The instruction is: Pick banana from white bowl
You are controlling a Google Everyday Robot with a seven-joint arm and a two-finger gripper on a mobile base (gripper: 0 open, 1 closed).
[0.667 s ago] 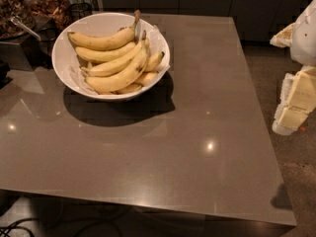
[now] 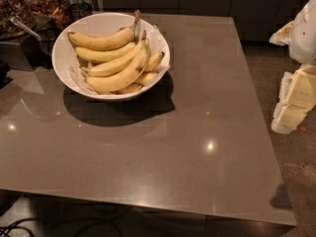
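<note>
Off the right edge of the bench hangs my tool, a pale cream, blocky shape over the floor, well apart from the fruit. It is set wide, and it holds nothing that I can see.

Starting from the left, dark containers of brownish food stand at the far left corner, with a metal handle sticking out toward the bowl. Just beside them, on the far left part of the bench, sits the white bowl, round, glossy and wide, casting a dark shadow in front of itself.

The banana lies uppermost in the bowl, along the back of the pile. It is long, yellow and gently curved, sagging in its middle. Its long axis runs roughly left to right: the blunt end points left, close to the bowl's left rim, and the long brown stem rises to the right and away, poking up past the far rim. The shorter bananas lie below and in front of it, fanning toward the right rim.
</note>
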